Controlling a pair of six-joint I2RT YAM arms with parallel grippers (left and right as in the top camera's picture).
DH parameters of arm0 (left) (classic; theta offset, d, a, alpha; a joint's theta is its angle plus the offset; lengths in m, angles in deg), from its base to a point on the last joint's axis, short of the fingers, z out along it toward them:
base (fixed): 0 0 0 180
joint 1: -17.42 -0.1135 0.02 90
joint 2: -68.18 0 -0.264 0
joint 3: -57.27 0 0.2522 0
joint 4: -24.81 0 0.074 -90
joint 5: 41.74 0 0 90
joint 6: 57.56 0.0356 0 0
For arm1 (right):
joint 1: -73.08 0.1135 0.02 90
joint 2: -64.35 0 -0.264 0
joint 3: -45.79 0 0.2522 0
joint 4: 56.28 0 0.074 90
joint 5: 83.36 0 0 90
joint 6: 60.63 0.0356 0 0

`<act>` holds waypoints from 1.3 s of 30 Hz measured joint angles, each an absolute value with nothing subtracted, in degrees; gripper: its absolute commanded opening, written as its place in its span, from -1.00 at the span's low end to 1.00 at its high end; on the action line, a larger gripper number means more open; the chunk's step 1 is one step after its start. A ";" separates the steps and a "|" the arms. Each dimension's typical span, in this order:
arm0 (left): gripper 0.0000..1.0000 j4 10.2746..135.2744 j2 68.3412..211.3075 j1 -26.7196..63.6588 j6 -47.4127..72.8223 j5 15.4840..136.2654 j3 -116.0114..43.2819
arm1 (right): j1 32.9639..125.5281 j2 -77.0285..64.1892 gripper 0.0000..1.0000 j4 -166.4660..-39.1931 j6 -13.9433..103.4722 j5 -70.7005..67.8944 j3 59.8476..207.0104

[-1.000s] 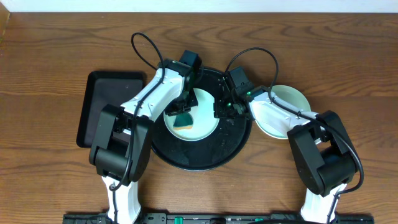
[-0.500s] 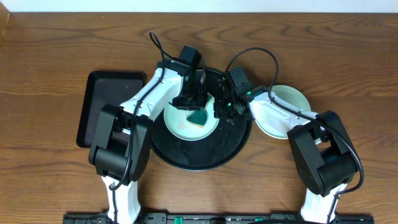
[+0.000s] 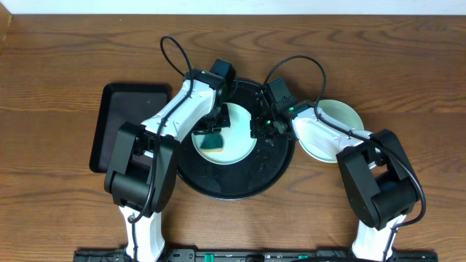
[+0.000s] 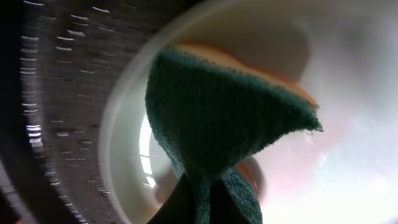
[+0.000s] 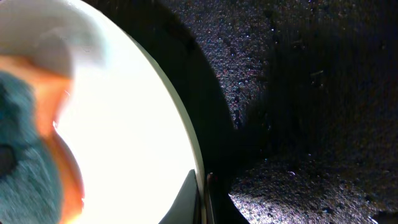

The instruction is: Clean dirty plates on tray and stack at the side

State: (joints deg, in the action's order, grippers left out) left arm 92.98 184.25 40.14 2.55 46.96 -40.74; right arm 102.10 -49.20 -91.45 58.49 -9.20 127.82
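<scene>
A pale turquoise plate (image 3: 234, 149) lies on the round black tray (image 3: 240, 182). My left gripper (image 3: 215, 132) is shut on a green and orange sponge (image 3: 213, 140) and presses it onto the plate's left part. In the left wrist view the sponge (image 4: 217, 118) covers the plate (image 4: 360, 155), which has a faint reddish tint. My right gripper (image 3: 256, 127) is shut on the plate's right rim (image 5: 189, 155). One more pale plate lies on the table to the right of the tray, partly under my right arm. I cannot make out a yellow one.
A smaller rectangular black tray (image 3: 120, 120) lies to the left of the round tray. The round tray's wet surface shows in the right wrist view (image 5: 311, 93). Arm cables loop above the tray at the back.
The left gripper swept the sponge rightward over the plate's middle, then back to its left part. The right gripper has kept hold of the rim.
</scene>
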 measured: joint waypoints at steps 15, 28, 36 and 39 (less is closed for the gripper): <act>-0.85 91.25 184.12 40.38 7.05 42.48 -44.60 | 102.10 -49.20 -0.98 -91.56 58.51 -9.22 127.82; -0.85 96.98 170.22 30.15 10.51 40.31 -46.83 | 102.10 -49.20 -0.98 -92.07 58.49 -9.06 128.15; -0.85 97.96 169.21 24.01 12.98 40.14 -46.99 | 102.91 -45.71 -0.98 -96.46 55.17 -1.96 128.48; -0.85 97.99 169.21 22.26 13.02 40.14 -46.99 | 104.90 -41.42 -0.98 -98.56 53.27 4.44 128.50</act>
State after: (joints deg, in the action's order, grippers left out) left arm 97.99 169.21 22.26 13.02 40.14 -46.99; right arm 104.90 -41.42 -98.56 53.27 4.44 128.50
